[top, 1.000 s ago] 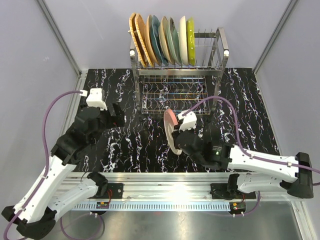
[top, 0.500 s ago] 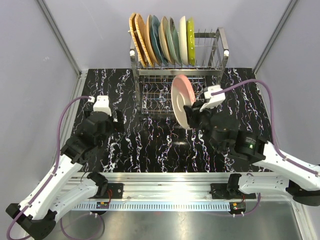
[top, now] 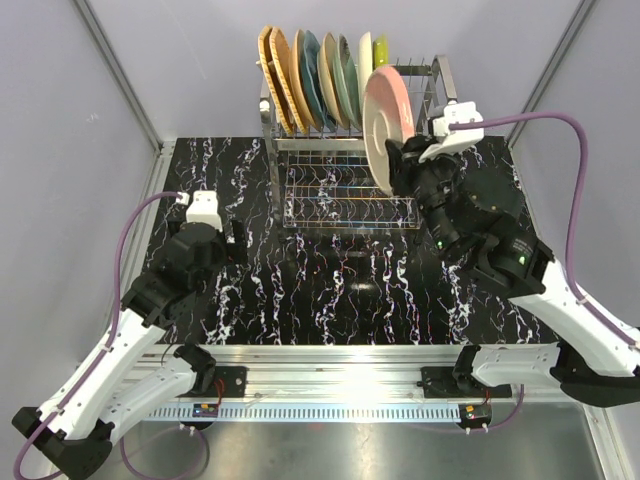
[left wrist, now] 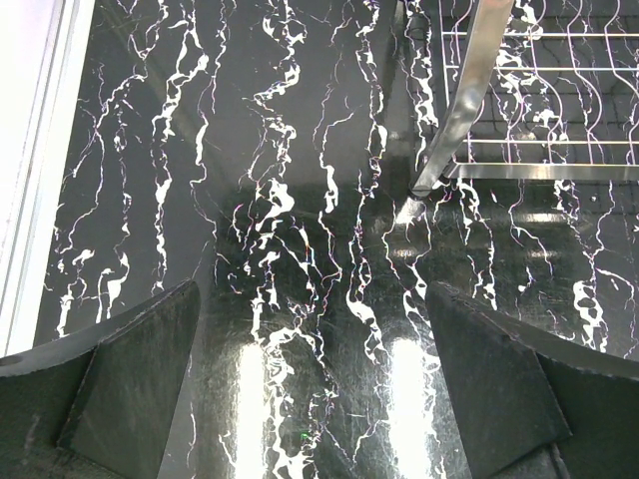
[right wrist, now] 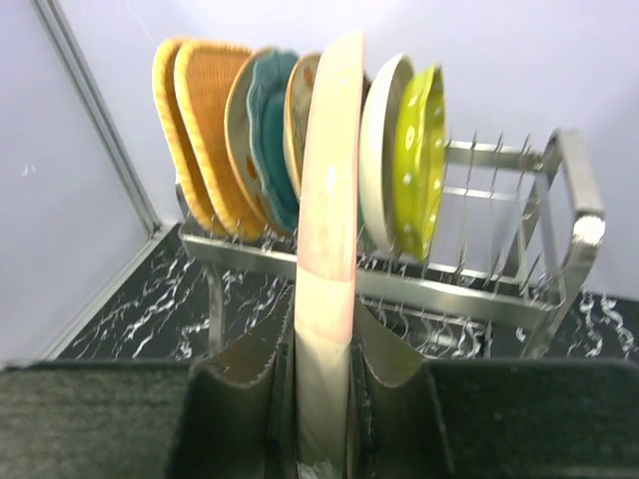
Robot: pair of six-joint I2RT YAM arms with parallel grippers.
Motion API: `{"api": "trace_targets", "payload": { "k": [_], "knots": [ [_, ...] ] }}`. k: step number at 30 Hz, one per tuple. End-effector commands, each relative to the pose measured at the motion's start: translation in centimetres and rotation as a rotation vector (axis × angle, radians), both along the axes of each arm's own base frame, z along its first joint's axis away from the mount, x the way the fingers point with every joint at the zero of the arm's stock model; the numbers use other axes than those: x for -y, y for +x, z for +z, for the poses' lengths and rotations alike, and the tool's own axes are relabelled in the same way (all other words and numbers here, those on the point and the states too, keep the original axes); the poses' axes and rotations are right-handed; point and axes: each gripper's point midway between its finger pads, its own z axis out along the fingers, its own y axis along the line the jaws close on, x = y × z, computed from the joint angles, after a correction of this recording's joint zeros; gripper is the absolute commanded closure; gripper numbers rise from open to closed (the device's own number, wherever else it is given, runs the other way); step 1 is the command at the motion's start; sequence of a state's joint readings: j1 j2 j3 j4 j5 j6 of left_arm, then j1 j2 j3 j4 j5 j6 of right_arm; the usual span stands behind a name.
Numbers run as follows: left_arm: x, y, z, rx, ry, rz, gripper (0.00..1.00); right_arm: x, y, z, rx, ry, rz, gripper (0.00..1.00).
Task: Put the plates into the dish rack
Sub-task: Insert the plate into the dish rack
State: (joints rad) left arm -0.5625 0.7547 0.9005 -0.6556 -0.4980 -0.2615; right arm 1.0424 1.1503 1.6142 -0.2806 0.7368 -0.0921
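Note:
The steel wire dish rack [top: 438, 115] stands at the back of the table with several plates [top: 310, 78] upright in its top tines: orange woven, teal, cream and yellow-green. My right gripper [top: 402, 163] is shut on a pink-edged plate [top: 386, 120] and holds it on edge, high, in front of the rack's right half. In the right wrist view the pink-edged plate [right wrist: 327, 249] sits between my fingers [right wrist: 245, 384], edge-on, before the rack [right wrist: 499, 299]. My left gripper [left wrist: 312, 389] is open and empty over the marble table, left of the rack's leg [left wrist: 461, 100].
Black marble tabletop [top: 260, 290]. Grey enclosure walls and slanted frame posts [top: 115, 70] stand at both sides. The rack's lower grid shelf [top: 345, 190] holds nothing. Free tines show at the rack's right end [right wrist: 489, 190].
My right arm has lifted the pink-edged plate from low over the table up and back to the rack's top tier, turning it edge-on to the tines. The left arm came down a little, then held still.

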Motion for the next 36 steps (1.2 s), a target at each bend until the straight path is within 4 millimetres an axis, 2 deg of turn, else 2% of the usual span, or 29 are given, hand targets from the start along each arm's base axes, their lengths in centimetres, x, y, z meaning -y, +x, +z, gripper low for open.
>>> {"api": "trace_targets", "payload": {
  "k": [1,7,8,9,10,12,13,14,15,16,20,24,26,27,29,31,32,33,35,36],
  "knots": [
    [-0.1,0.8,0.7,0.041,0.004,0.016,0.01,4.4,-1.5,9.6,0.210,0.183,-0.037,1.00],
    [0.0,0.9,0.5,0.031,0.008,0.014,0.01,6.2,0.1,11.5,0.251,0.147,-0.114,1.00],
    [0.0,0.9,0.4,0.028,0.009,0.013,0.01,5.6,1.1,11.1,0.241,0.124,-0.123,1.00],
    [0.0,0.9,0.3,0.026,0.011,0.013,0.01,6.4,1.6,11.6,0.245,0.113,-0.142,1.00],
    [0.0,0.9,0.3,0.024,0.010,0.012,0.01,5.9,2.8,10.8,0.222,0.093,-0.145,1.00],
    [0.0,0.9,0.3,0.024,0.010,0.012,0.01,5.8,3.9,11.0,0.228,0.090,-0.128,1.00],
    [0.1,0.9,0.2,0.024,0.009,0.011,0.01,7.1,5.1,10.9,0.225,0.082,-0.170,1.00],
    [0.1,0.9,0.2,0.022,0.010,0.011,0.01,6.8,6.5,10.1,0.198,0.083,-0.169,1.00],
    [0.1,0.9,0.2,0.023,0.008,0.008,0.01,6.8,7.1,10.2,0.203,0.084,-0.146,1.00],
    [0.1,0.9,0.1,0.020,0.011,0.008,0.01,7.8,8.2,9.9,0.197,0.083,-0.172,1.00],
    [-0.4,0.9,-0.1,0.016,0.028,0.027,0.01,7.6,11.4,9.0,0.177,0.065,-0.181,1.00],
    [-0.5,0.9,-0.1,0.016,0.032,0.034,0.01,7.4,12.2,10.4,0.217,0.037,-0.184,1.00],
    [-0.4,1.0,-0.2,0.014,0.034,0.032,0.01,7.0,13.1,10.2,0.215,0.005,-0.192,1.00],
    [-0.4,1.0,-0.2,0.015,0.037,0.032,0.01,7.3,13.1,11.0,0.230,0.008,-0.204,1.00],
    [-0.4,1.0,-0.2,0.012,0.035,0.035,0.01,7.0,14.1,10.7,0.229,-0.021,-0.213,1.00],
    [-0.4,1.0,-0.3,0.011,0.036,0.035,0.01,7.0,14.2,11.5,0.251,-0.026,-0.216,1.00],
    [-0.4,1.1,-0.5,0.007,0.038,0.034,0.01,6.7,14.9,11.1,0.242,-0.040,-0.211,1.00],
    [-0.3,1.0,-0.5,0.005,0.038,0.031,0.01,6.7,14.6,12.1,0.262,-0.033,-0.207,1.00],
    [-0.3,1.1,-0.5,0.003,0.039,0.030,0.01,6.4,15.1,12.0,0.258,-0.031,-0.204,1.00],
    [-0.3,1.1,-0.6,0.002,0.041,0.032,0.01,6.3,14.8,12.6,0.272,-0.023,-0.194,1.00]
  ]
}}
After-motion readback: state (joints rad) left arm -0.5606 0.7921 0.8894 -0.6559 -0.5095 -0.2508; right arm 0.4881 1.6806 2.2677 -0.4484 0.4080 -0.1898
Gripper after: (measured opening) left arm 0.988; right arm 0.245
